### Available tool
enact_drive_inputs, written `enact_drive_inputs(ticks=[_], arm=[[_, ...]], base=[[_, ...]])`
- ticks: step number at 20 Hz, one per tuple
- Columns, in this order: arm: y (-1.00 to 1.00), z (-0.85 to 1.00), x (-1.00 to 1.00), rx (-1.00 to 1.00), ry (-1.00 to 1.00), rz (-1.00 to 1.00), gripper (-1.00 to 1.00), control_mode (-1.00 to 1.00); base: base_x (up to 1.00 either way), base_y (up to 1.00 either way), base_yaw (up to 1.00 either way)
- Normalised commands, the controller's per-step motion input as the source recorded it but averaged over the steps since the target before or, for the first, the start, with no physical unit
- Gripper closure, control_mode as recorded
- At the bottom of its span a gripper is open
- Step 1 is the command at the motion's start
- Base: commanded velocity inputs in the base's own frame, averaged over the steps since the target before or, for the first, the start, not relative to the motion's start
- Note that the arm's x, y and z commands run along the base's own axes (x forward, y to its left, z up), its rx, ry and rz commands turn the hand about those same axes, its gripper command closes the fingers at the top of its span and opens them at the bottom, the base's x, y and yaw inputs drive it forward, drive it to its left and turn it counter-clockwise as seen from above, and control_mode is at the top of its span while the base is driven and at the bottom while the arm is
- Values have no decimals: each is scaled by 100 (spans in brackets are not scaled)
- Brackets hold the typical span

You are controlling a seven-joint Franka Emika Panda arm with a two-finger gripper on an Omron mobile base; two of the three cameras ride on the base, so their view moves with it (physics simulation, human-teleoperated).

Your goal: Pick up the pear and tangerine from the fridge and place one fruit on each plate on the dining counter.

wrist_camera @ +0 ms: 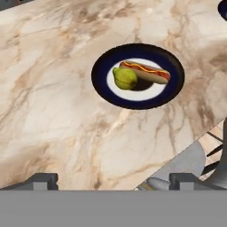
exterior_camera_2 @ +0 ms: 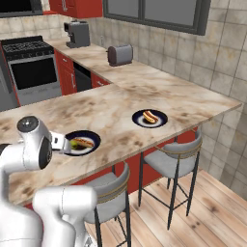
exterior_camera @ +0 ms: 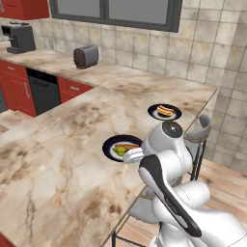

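Gripper [wrist_camera: 113,181] spread wide and empty above the bench [wrist_camera: 53,111], pear [wrist_camera: 125,78] already resting on the near plate [wrist_camera: 103,86] against a hot dog [wrist_camera: 146,72]; probably light, firm, smooth-skinned and prone to roll, best pinched across its widest middle if moved again.

A yellow-green pear [wrist_camera: 124,78] lies beside a hot dog [wrist_camera: 146,73] striped with yellow mustard on a dark navy plate [wrist_camera: 103,84] with a white centre. The dining counter [exterior_camera: 58,144] is beige stone veined with brown. Behind it are red cabinets [exterior_camera: 17,89], a black dishwasher [exterior_camera: 43,89], a grey toaster [exterior_camera: 86,56] and pale beige wall tiles [exterior_camera: 202,43].
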Motion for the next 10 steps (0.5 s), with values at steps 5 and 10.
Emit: enact_drive_inputs(ticks=[5, 10], arm=[[-14, 26, -65, 0, -13, 1, -100, -100], [0, 3, -8, 0, -10, 1, -100, 100]], base=[[0, 0, 0], [0, 0, 0]])
